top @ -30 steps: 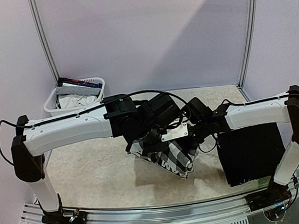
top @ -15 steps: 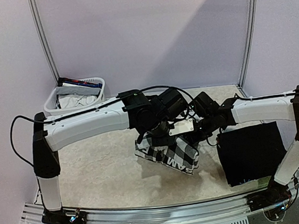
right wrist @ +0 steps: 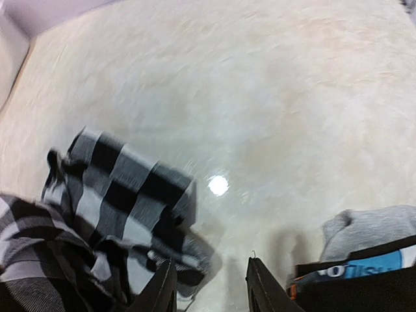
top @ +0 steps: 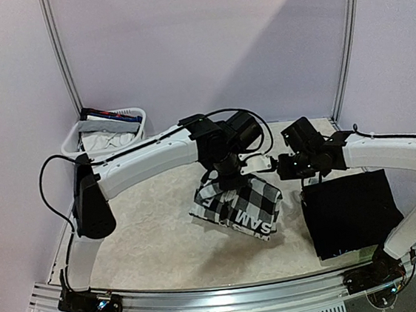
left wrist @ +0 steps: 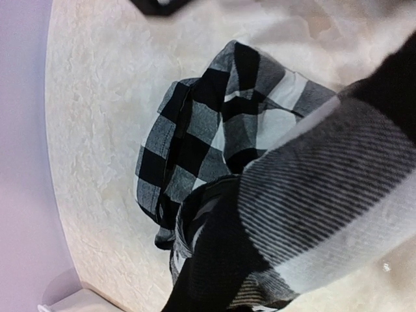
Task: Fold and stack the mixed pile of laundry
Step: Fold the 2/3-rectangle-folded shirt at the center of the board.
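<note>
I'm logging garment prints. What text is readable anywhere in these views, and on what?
"SAM": white letters, cut off, over the checks at the checkered shirt's near edge.
White letters on a blue strip, right wrist view: partly readable, looks like "TISH".

**Occluded, cropped and blurred regions**

Left wrist view: the checkered shirt (left wrist: 214, 136) fills the lower right as an out-of-focus fold, covering the left fingers clamped on it; a dark object (left wrist: 159, 5) is cut by the top edge. Right wrist view: motion-blurred throughout; only the tips of the parted right fingers (right wrist: 164, 289) clear the bottom edge; a grey garment (right wrist: 367, 231) and a blue printed piece (right wrist: 354, 268) are cropped at the right. Top view: basket (top: 73, 149) contents too small to identify; the right arm (top: 386, 148) overlaps the black folded garment (top: 348, 216).
</note>
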{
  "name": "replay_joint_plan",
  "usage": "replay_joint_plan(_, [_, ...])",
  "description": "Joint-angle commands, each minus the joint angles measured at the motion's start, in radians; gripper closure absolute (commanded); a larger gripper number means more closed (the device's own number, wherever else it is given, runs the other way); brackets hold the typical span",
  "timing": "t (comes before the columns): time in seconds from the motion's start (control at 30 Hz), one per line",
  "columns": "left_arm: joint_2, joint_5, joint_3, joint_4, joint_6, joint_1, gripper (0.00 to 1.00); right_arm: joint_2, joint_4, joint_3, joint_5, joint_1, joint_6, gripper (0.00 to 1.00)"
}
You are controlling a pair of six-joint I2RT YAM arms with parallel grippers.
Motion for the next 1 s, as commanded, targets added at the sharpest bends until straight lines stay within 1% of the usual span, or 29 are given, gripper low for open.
replay_joint_plan(0.0, [0.085,0.063,0.085,-0.034,0.043,0.051,1.0,-0.057,0.021,-0.059,0.122,-0.044,0.059,0.63])
replay_joint_plan(0.2, [0.176,0.087,0.164,-0.014,0.072,0.085,1.0,-0.097,0.051,-0.102,0.147,-0.062,0.063,0.62])
replay_joint_plan(0.5, [0.25,0.082,0.164,0.104,0.106,0.118,1.0,-0.105,0.099,-0.117,0.126,-0.068,0.043,0.63])
replay_joint_plan(0.57, [0.264,0.068,0.159,0.132,0.109,0.123,0.97,-0.101,0.111,-0.117,0.116,-0.067,0.037,0.63])
replay_joint_plan(0.6, [0.269,0.059,0.159,0.145,0.107,0.127,0.89,-0.097,0.117,-0.116,0.109,-0.068,0.035,0.63])
replay_joint_plan(0.63, [0.274,0.048,0.159,0.159,0.102,0.132,0.75,-0.096,0.126,-0.116,0.101,-0.066,0.032,0.63])
replay_joint_plan(0.77, [0.255,0.017,0.154,0.237,0.022,0.175,0.33,-0.103,0.155,-0.117,0.061,-0.066,0.014,0.63])
replay_joint_plan(0.83, [0.226,0.028,0.137,0.269,-0.031,0.212,0.2,-0.113,0.167,-0.117,0.036,-0.066,0.002,0.63])
replay_joint_plan(0.9, [0.186,0.01,0.11,0.303,-0.09,0.24,0.15,-0.125,0.174,-0.117,0.017,-0.067,-0.01,0.63])
replay_joint_plan(0.97, [0.132,0.001,0.064,0.325,-0.152,0.265,0.13,-0.142,0.179,-0.118,0.001,-0.067,-0.013,0.63])
